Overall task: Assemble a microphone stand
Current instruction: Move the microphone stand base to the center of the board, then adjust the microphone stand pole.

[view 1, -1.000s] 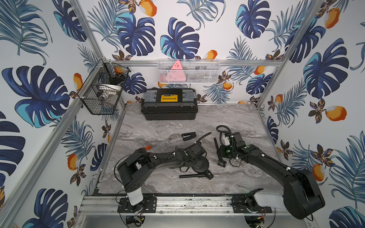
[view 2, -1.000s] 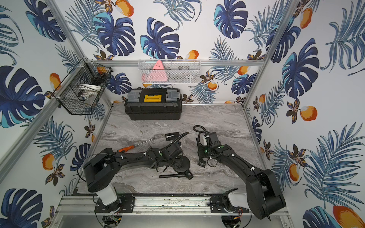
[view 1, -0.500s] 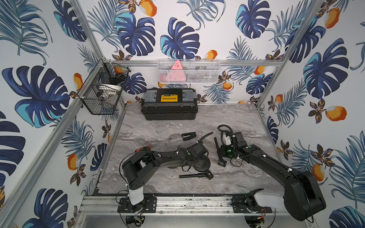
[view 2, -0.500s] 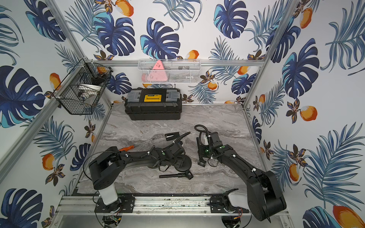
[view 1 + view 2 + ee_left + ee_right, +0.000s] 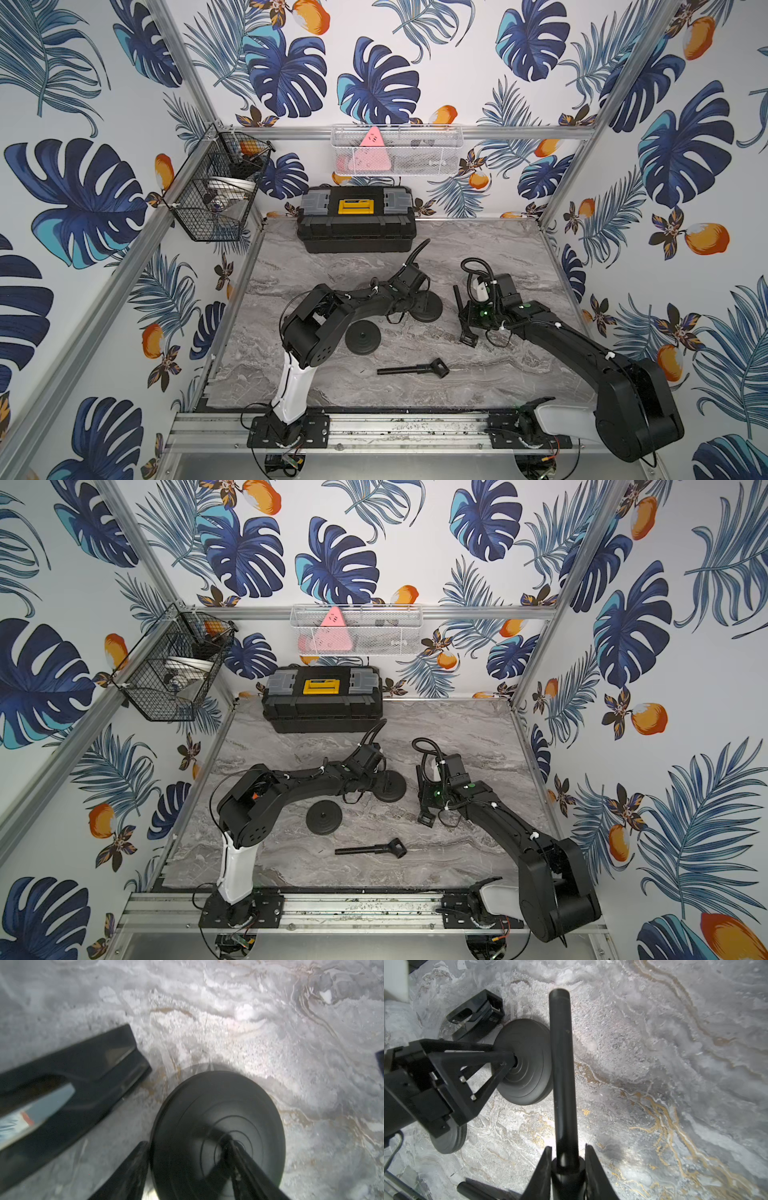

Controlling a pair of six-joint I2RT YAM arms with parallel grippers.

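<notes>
My left gripper (image 5: 187, 1147) is shut on a round black base disc (image 5: 218, 1105), one finger at its rim and the other at its centre hole. Both top views show this disc (image 5: 428, 311) (image 5: 390, 787) mid-table, flat on the marble. A second black disc (image 5: 362, 337) lies flat beside the left arm. My right gripper (image 5: 568, 1149) is shut on a black pole (image 5: 561, 1064), which reaches out past the held disc (image 5: 529, 1076). In a top view that pole (image 5: 457, 297) has a clamp end near the table. A short black rod (image 5: 409, 370) lies toward the front.
A black clip holder (image 5: 475, 1013) lies on the marble just beyond the held disc. A black toolbox (image 5: 356, 218) stands at the back. A black wire basket (image 5: 216, 195) hangs on the left wall and a white basket (image 5: 397, 149) on the back wall.
The left arm has raised its elbow and carried the held disc toward the back. A second disc now shows beside the arm. The right arm and its pole have not moved.
</notes>
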